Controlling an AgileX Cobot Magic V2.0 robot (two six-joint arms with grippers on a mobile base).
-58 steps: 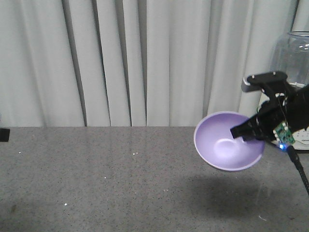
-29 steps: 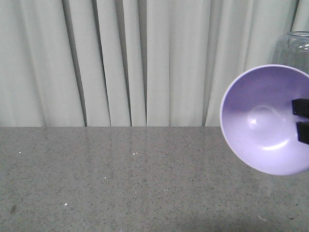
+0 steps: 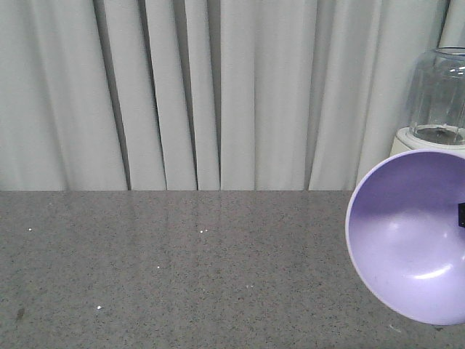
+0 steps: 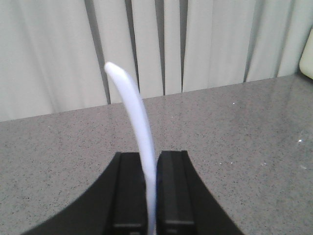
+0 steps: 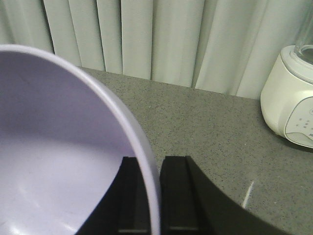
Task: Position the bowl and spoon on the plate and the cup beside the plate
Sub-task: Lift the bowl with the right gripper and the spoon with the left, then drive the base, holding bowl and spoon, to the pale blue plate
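1. The grey speckled counter [image 3: 182, 269] fills our view, with a pale curtain [image 3: 218, 87] along the far side. Neither plate nor cup shows in any view, so we can't judge how long the carry is.
2. The bowl [image 3: 410, 240] hangs in the air at the right, tipped so its hollow faces us. The right gripper [image 5: 154, 169] is clamped on its rim, one finger inside and one outside. That's a thin pinch on a glossy wall, and we reckon a quick swing could make it swivel or slip free.
3. The blender [image 3: 438, 102] stands at the far right, behind the bowl. A wide sweep could clip it.
4. The spoon [image 4: 133, 110] rides above the counter, nipped in the left gripper [image 4: 152, 164], its free end arching upward. Gripped at one end, it could pivot and land askew.
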